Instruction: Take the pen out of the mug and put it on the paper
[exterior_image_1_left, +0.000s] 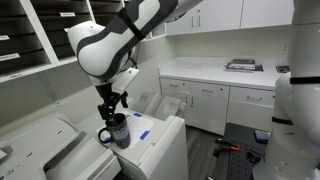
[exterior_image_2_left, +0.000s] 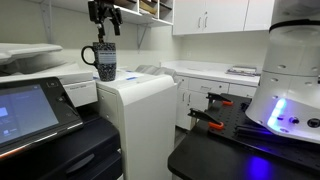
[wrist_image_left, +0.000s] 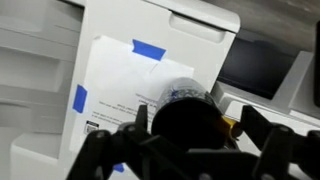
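Observation:
The dark mug (exterior_image_1_left: 116, 131) with pale markings stands on top of a white machine, its handle to the side; it also shows in an exterior view (exterior_image_2_left: 105, 62). In the wrist view its dark opening (wrist_image_left: 190, 125) fills the middle, with a small orange-yellow bit (wrist_image_left: 228, 126) at its right rim. A thin dark stick, perhaps the pen, rises from the mug. The white paper (wrist_image_left: 120, 80), taped with blue tape, lies flat beside the mug (exterior_image_1_left: 141, 127). My gripper (exterior_image_1_left: 111, 103) hangs right above the mug (exterior_image_2_left: 103, 18), fingers spread wide (wrist_image_left: 197, 118), holding nothing.
The white machine top (exterior_image_2_left: 135, 85) drops off at its edges. A printer with a touchscreen (exterior_image_2_left: 30, 110) stands nearby. Shelves (exterior_image_1_left: 25, 40) line the wall. Counter and cabinets (exterior_image_1_left: 215, 85) stand behind. A large white robot base (exterior_image_2_left: 285, 90) stands to one side.

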